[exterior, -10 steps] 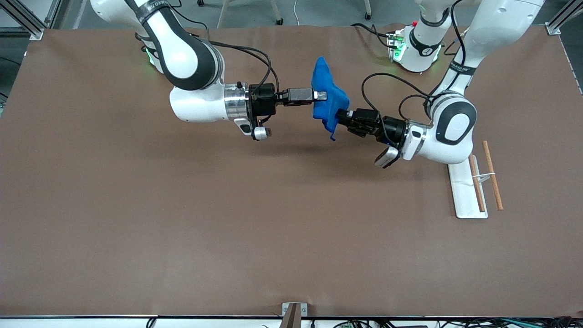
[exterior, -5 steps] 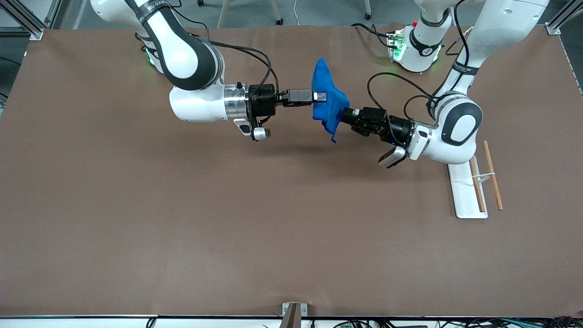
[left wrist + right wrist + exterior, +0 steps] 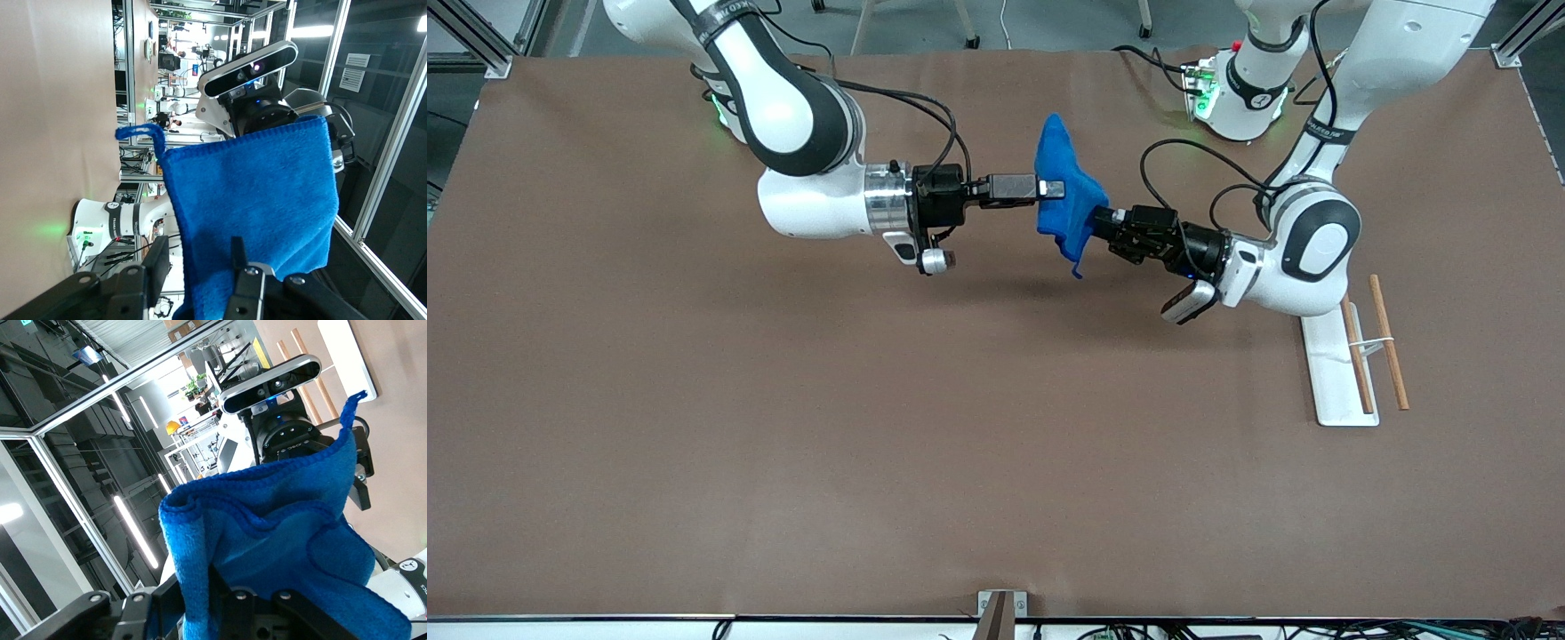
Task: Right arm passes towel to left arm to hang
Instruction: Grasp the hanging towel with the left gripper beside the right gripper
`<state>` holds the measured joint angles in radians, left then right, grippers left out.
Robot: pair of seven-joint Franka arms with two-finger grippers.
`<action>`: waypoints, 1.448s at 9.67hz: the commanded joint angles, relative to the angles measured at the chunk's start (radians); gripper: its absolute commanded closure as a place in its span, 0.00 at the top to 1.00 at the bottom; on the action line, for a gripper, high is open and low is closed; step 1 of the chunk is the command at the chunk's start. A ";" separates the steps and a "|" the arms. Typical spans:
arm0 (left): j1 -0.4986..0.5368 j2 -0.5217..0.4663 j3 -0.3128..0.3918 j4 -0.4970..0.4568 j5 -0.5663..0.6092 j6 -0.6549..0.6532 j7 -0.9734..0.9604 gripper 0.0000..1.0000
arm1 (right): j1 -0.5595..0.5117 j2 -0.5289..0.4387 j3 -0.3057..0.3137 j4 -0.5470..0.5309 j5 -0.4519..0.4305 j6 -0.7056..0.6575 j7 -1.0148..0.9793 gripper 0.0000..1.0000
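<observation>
Over table centre: fuzzy blue towel (image 3: 1069, 197) pinched by right tool (image 3: 1055, 188); left tool (image 3: 1104, 220) half-open round edge.

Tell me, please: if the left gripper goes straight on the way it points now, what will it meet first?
Most likely the towel: the left gripper points into its hanging edge, with the right gripper shut on it just past; depth is unclear.

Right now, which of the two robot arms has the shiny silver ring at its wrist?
The right arm, holding the blue towel in its long dark gripper. The left arm has a white wrist and a short black gripper.
</observation>
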<state>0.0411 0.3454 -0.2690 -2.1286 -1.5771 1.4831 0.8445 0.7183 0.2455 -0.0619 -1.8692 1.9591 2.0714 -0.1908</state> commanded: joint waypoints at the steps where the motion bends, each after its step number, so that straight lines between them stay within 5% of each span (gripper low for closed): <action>1: -0.004 0.009 -0.015 -0.027 -0.040 0.009 0.024 0.44 | 0.013 -0.035 -0.004 -0.036 0.035 0.015 -0.022 0.03; 4: -0.003 -0.029 -0.018 -0.042 -0.038 0.017 0.006 0.43 | 0.013 -0.035 -0.004 -0.036 0.035 0.015 -0.022 0.03; 6: 0.000 -0.037 -0.013 -0.030 -0.002 0.019 -0.019 0.05 | 0.013 -0.035 -0.004 -0.036 0.035 0.015 -0.022 0.03; 7: 0.003 -0.042 -0.013 -0.028 0.031 0.019 -0.021 0.00 | 0.013 -0.035 -0.004 -0.034 0.035 0.015 -0.022 0.03; 12: 0.005 -0.046 0.013 0.010 0.087 0.011 -0.054 0.00 | 0.013 -0.035 -0.004 -0.030 0.035 0.015 -0.021 0.06; 13: 0.005 -0.046 0.030 0.034 0.136 0.006 -0.080 0.00 | 0.006 -0.034 -0.006 -0.024 0.035 0.012 -0.018 0.26; 14: 0.005 -0.046 0.037 0.050 0.172 -0.004 -0.102 0.00 | 0.001 -0.032 -0.007 -0.024 0.034 0.016 -0.015 0.69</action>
<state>0.0458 0.2917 -0.2449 -2.0880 -1.4613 1.4796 0.7617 0.7183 0.2429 -0.0650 -1.8684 1.9612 2.0743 -0.1909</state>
